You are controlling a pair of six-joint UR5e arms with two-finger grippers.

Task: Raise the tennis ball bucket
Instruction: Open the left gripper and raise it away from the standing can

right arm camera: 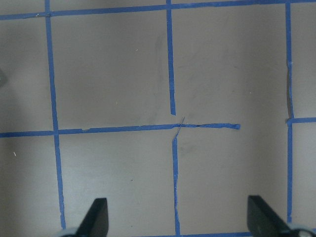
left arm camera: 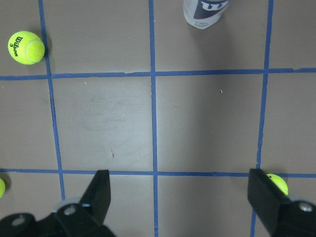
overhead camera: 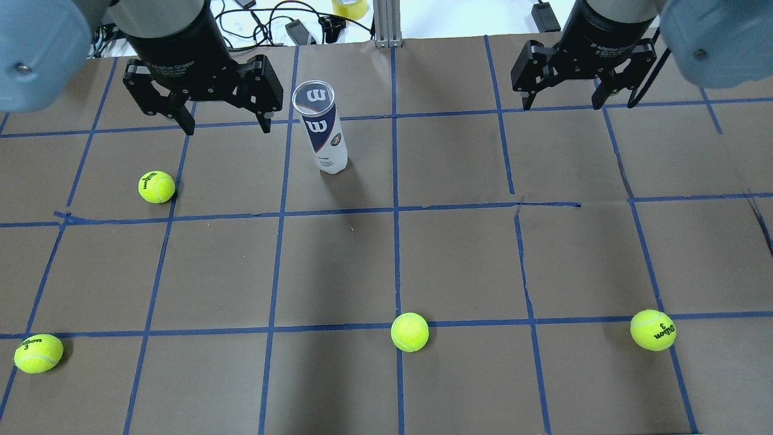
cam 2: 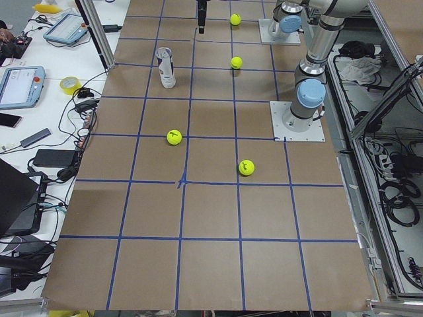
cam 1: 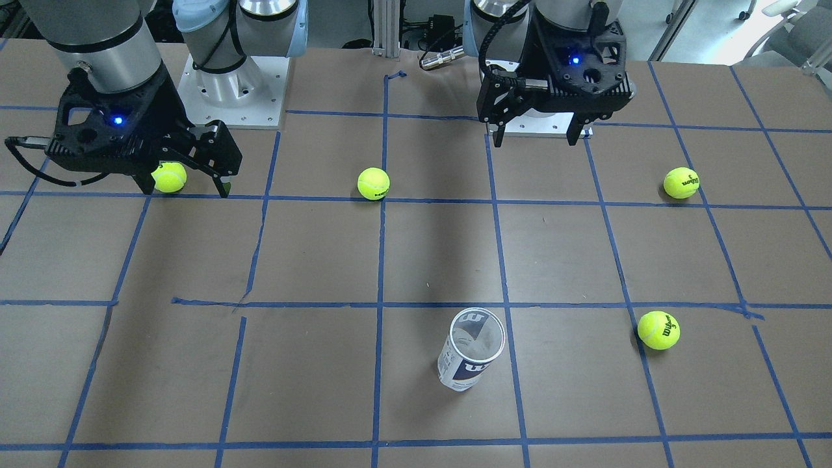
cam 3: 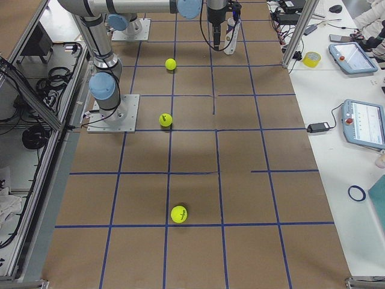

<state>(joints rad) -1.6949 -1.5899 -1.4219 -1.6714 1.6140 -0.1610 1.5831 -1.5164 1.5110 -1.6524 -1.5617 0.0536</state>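
The tennis ball bucket point(overhead camera: 323, 130) is a slim clear can with a white and navy label and a white "W". It stands upright on the brown table point(overhead camera: 459, 260) and looks empty. It also shows in the front view point(cam 1: 471, 351) and at the top edge of the left wrist view point(left arm camera: 205, 12). My left gripper point(overhead camera: 226, 128) hangs open and empty above the table, just left of the bucket and apart from it. My right gripper point(overhead camera: 561, 106) hangs open and empty far to the bucket's right. The right wrist view shows only bare table between its fingers point(right arm camera: 96, 217).
Several yellow-green tennis balls lie on the table: one near the left gripper point(overhead camera: 156, 186), one at the near left point(overhead camera: 38, 353), one at the near middle point(overhead camera: 409, 331), one at the near right point(overhead camera: 653, 330). Blue tape lines grid the table. Cables lie beyond the far edge.
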